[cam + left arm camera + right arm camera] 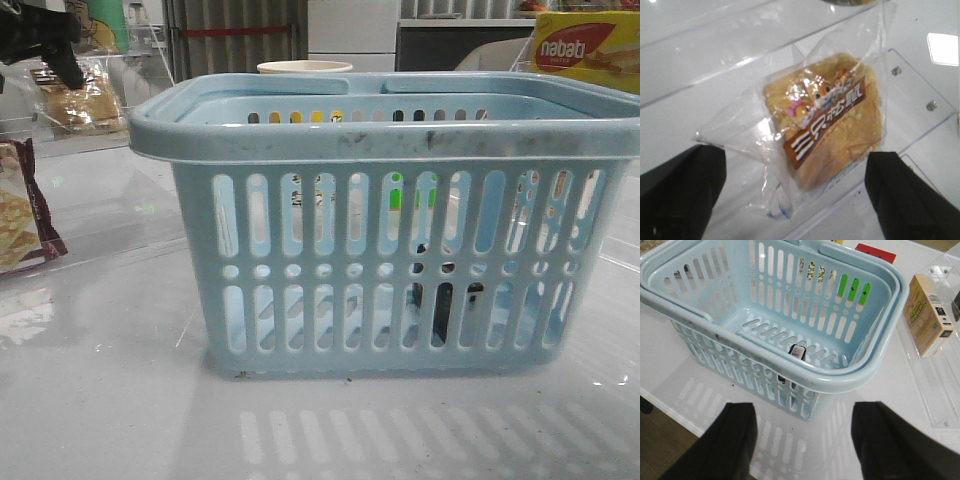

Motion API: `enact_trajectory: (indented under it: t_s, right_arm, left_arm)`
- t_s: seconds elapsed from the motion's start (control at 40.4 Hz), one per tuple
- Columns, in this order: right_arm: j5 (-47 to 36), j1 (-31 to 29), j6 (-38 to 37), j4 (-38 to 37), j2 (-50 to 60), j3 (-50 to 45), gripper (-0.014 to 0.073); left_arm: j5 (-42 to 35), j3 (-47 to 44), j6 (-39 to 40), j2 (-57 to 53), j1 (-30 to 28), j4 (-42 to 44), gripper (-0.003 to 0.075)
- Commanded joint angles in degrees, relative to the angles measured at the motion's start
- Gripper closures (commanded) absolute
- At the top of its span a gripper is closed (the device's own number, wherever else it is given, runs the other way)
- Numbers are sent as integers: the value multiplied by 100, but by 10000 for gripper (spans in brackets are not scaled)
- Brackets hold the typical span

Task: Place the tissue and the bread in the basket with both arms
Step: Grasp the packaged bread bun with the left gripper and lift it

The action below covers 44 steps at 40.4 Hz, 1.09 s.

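The light-blue basket (400,140) stands in the middle of the table. In the right wrist view (850,377) it holds the small dark tissue packet (799,351) on its floor. The bread (825,117), a clear bag of golden-brown pieces with a dark label strip, lies on a clear shelf at the far left (80,100). My left gripper (795,200) hangs open just above the bread, one finger on each side of the bag's near end, not touching it; in the front view (60,60) it is dark at the top left. My right gripper (802,440) is open and empty over the table beside the basket.
A maroon-edged snack pack (20,210) lies at the left edge. A paper cup (305,67) stands behind the basket and a yellow Nabati box (585,50) at the back right. A tan carton (930,315) lies on a clear acrylic shelf beside the basket.
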<state>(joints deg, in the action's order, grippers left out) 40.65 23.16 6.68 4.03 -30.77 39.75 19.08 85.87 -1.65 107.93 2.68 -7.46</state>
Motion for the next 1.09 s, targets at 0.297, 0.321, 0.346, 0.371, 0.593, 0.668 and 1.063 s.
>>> enact_trajectory:
  t_s: [0.297,0.321,0.346,0.371,0.593,0.668,1.063]
  right_arm:
    - [-456,0,35,-14,-7,153,74]
    - [-456,0,35,-14,-7,153,74]
    - [-461,0,35,-14,-7,153,74]
    - [-461,0,35,-14,-7,153,74]
    - [-461,0,35,-14,-7,153,74]
    - [-461,0,35,-14,-7,153,74]
    - [-461,0,35,-14,-7,153,74]
  left_arm:
    - [-1101,221,15,-45,158,-127,372]
    - [-1101,221,15,-45,158,-116,395]
    - [-1101,221,15,-45,158,-115,423]
    - [-1101,221,15,-45,158,-115,443]
    - [-1069,221,15,-270,158,-115,624]
    - [-1054,221,15,-438,158,-115,629]
    - [106,221,-90,-1821,516,24,629]
